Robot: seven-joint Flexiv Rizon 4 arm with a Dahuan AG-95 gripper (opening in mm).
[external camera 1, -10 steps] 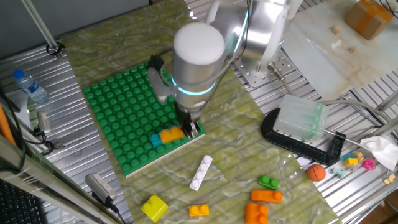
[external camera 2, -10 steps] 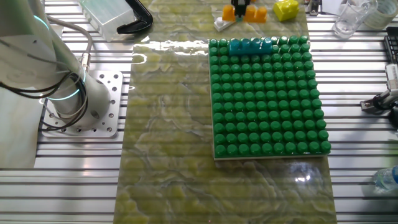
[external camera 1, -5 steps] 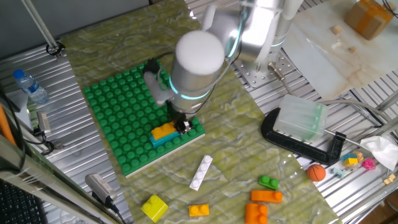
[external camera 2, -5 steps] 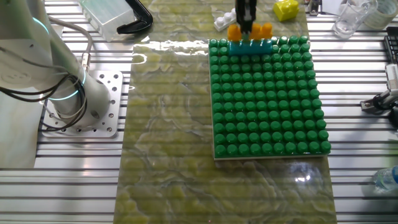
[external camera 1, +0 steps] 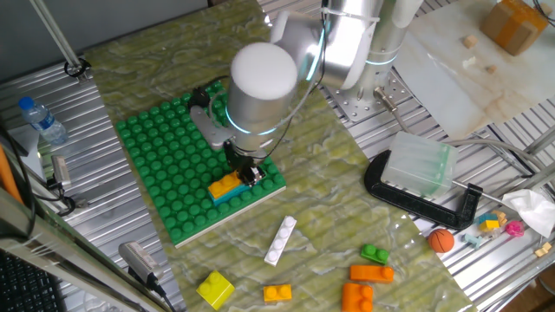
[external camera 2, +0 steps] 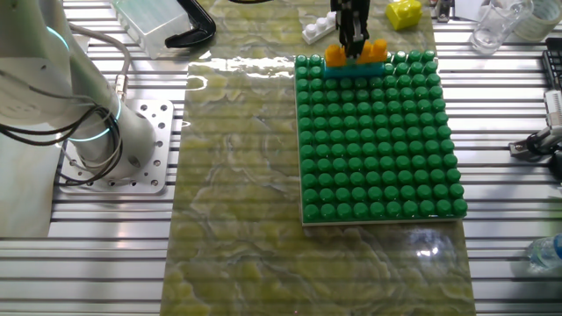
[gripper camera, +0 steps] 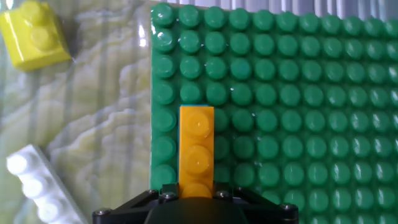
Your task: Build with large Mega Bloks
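Hand view: pincer clamped on orange brick, stacked over teal brick at edge of green baseplate. Placing step, apparently. Next: press down firmly, then release.

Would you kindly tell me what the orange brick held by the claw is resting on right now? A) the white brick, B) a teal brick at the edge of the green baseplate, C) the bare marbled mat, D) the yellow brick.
B: in both fixed views the orange brick sits on top of the teal brick at the edge of the green baseplate, with the claw around it.
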